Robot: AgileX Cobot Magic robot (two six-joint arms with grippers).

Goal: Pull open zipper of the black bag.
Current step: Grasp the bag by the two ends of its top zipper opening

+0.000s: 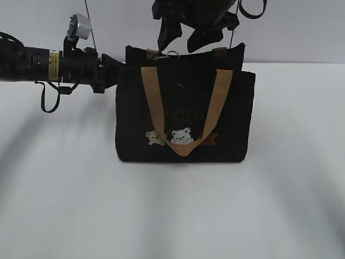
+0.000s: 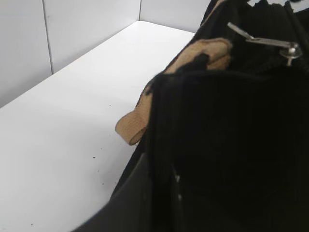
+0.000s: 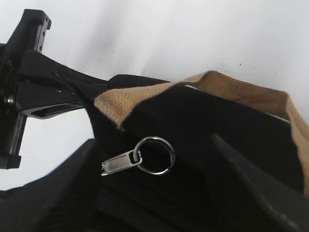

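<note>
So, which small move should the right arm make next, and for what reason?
Probably lower the right gripper and close it on the zipper's ring pull. Its fingers stand open on both sides of the ring and hold nothing yet, while the left gripper is already shut on the black bag at its left end, which steadies it.

bags: one black bag (image 1: 186,116) | tan handles: one (image 1: 186,108) seen clearly, maybe a second behind | embroidered bears: three (image 1: 182,136) | ring pulls: one (image 3: 154,155)
</note>
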